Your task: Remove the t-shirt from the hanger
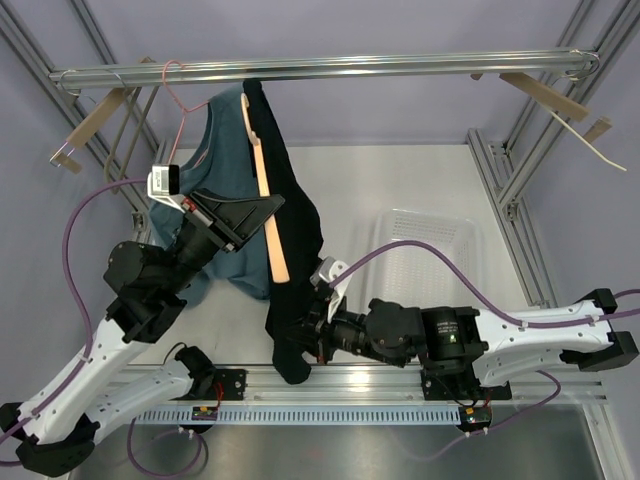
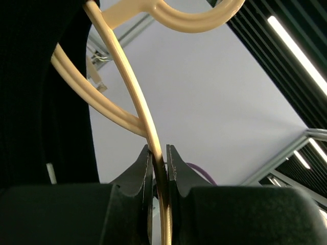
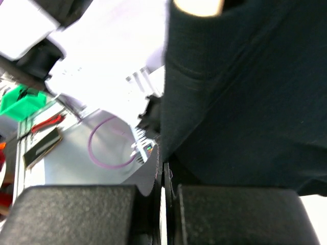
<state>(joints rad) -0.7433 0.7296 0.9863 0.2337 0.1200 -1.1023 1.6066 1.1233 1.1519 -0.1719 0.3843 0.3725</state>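
Between the fingers of your left gripper (image 2: 160, 162) sits the hanger (image 2: 134, 87), pinched tight on its thin bar. From that grip the hanger's long axis runs up toward the rail (image 1: 330, 68) one way and down toward the near edge the other, tilted rather than level. The shirt (image 1: 298, 220) hangs behind that lower end and falls to your right gripper (image 3: 163, 171), which is closed on a fold of the dark cloth, low on the garment. Your right arm is nearer the cloth, so the pull likely wants to follow the bar's line, down.
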